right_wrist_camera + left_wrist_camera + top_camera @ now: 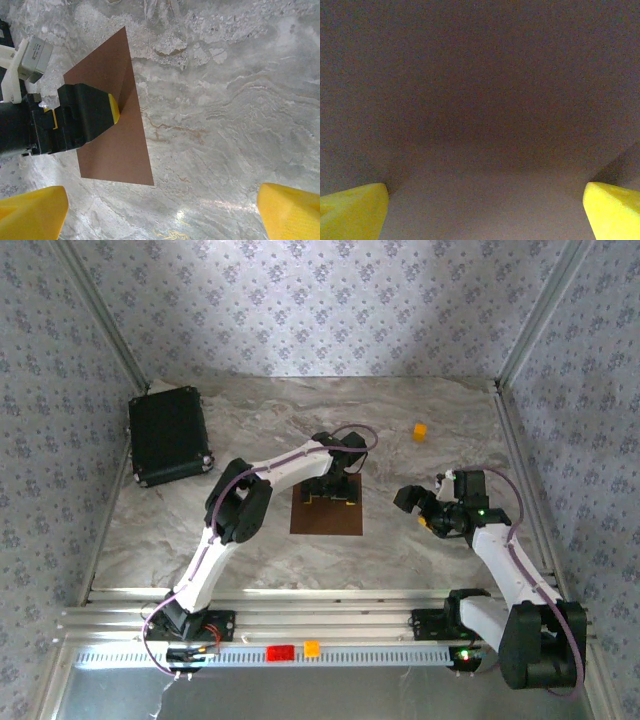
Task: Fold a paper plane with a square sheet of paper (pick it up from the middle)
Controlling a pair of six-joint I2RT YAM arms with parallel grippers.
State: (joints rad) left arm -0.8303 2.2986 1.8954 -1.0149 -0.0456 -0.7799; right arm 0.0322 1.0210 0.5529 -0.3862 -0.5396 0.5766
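Note:
The square sheet of paper (327,515) is dark brown and lies flat, without a crease, in the middle of the marble table (420,550). My left gripper (333,492) is down on the sheet's far half, open. In the left wrist view the paper (480,100) spreads close under the camera, between wide-apart yellow fingertips (352,210). My right gripper (425,497) hovers open to the right of the sheet, over bare table. The right wrist view shows the sheet (117,140) with the left gripper's yellow pad (114,108) on it. The paper plane is not yet folded.
A black rectangular case (169,436) lies at the back left. A small orange block (421,431) sits at the back right. A red block (280,651) and an orange one (312,648) rest on the front rail. Patterned walls enclose three sides.

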